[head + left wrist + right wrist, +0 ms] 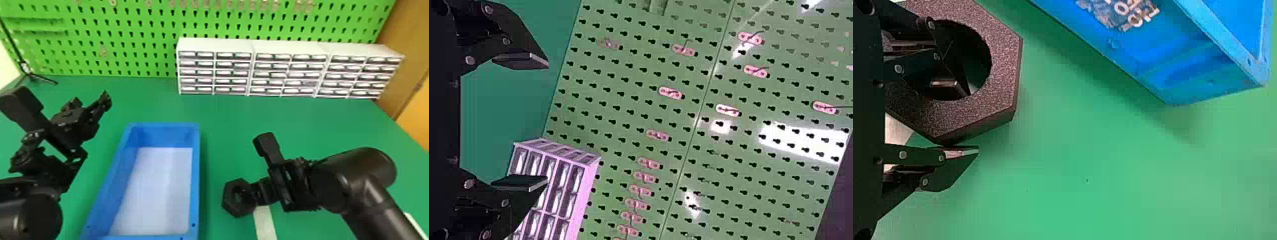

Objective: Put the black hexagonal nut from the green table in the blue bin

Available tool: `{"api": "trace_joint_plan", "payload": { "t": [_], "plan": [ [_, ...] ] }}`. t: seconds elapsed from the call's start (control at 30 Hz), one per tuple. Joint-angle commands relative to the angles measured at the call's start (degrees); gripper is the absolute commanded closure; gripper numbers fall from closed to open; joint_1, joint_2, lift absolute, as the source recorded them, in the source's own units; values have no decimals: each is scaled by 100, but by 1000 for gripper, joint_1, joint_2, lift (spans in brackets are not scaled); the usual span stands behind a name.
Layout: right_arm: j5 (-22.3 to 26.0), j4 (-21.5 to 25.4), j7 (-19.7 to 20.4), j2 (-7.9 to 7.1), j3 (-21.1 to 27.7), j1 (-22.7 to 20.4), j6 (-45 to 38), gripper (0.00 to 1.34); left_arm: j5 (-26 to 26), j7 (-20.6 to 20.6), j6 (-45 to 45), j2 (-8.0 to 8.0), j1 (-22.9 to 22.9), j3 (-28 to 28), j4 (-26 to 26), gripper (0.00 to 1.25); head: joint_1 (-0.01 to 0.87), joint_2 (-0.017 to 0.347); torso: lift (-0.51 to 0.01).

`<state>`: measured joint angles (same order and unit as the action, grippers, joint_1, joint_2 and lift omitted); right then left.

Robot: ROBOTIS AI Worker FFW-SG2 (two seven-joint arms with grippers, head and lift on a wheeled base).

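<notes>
In the head view, my right gripper [251, 195] is right of the blue bin [195, 178], at the black hexagonal nut [229, 201]. The right wrist view has one finger of my right gripper [960, 122] inside the hole of the nut [1003, 70] and the other against its outer side, closed on the ring wall between them. Whether the nut touches the green table [229, 118] I cannot tell. My left gripper [92, 102] is parked over the table left of the bin; in the left wrist view this gripper [548, 121] is open and holds nothing.
White drawer cabinets [290, 48] stand at the back of the table before a green pegboard [127, 38]. A pale strip [265, 223] lies near the front, below my right gripper. At the back left is a thin black stand [30, 75].
</notes>
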<state>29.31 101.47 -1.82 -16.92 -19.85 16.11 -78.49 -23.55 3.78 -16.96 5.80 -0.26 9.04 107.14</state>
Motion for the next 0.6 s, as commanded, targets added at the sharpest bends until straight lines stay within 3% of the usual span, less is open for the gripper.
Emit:
{"api": "trace_joint_plan", "payload": {
  "t": [0.0, 0.33, 0.57],
  "plan": [
    [-215, 145, -2, 57, 403, -117, 9, 1009, 0, 0, 0, 0, 0, 1, 0, 433, 692, 8, -97],
    [-900, 610, -2, 136, 1536, -424, 273, 1009, 0, 0, 0, 0, 17, -17, 0, 432, 692, 8, -97],
    [-979, 786, -2, 277, 2064, -802, 1345, 1009, 9, 0, 0, 0, 17, -17, 0, 433, 692, 8, -97]
  ]
}}
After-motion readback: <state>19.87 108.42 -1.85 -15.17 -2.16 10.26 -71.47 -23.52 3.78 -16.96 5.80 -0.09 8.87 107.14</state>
